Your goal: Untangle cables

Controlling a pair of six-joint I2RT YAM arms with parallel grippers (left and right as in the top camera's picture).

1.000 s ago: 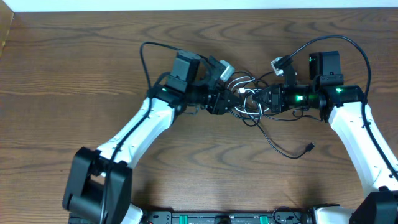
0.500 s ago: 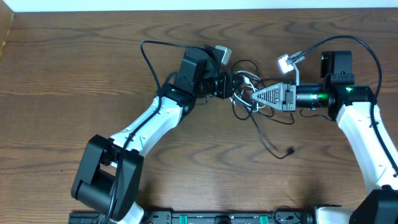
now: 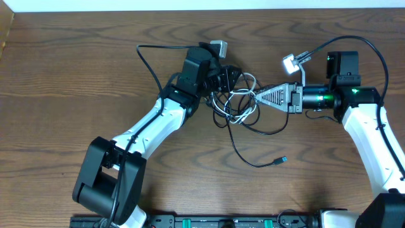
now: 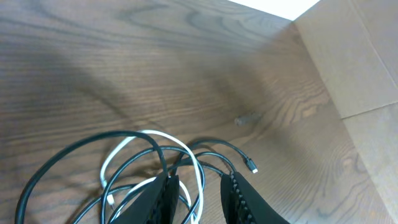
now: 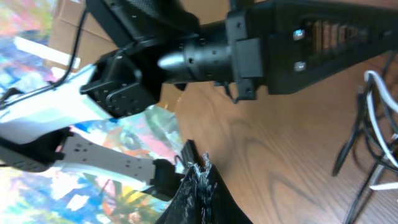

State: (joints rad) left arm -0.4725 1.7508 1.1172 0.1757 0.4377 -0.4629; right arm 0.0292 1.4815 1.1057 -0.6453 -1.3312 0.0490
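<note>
The cables [image 3: 237,104] lie in a loose tangle at the table's middle back: several black loops and one white cord [image 3: 245,109]. A long black tail runs forward to a small plug [image 3: 281,159]. My left gripper [image 3: 225,78] hovers over the tangle's left side. In the left wrist view its fingers [image 4: 200,180] are open, and the white cord [image 4: 186,152] and black loops [image 4: 74,158] pass between and below them. A plug end [image 4: 251,167] lies just beyond. My right gripper [image 3: 258,96] points left at the tangle's right edge. Its jaws [image 5: 200,163] are shut with nothing seen between them.
A cardboard box [image 4: 348,56] stands past the table's far corner in the left wrist view. A small dark speck [image 4: 245,118] lies on the wood. The left arm's thick black wire [image 3: 149,63] arcs behind it, and the right arm's wire [image 3: 354,41] loops above its wrist.
The left gripper moved back, and the tangle shifted left and spread into wider loops. The loose plug end slid left and forward. The right gripper rose and tilted nearly level a second ago, then stayed.
</note>
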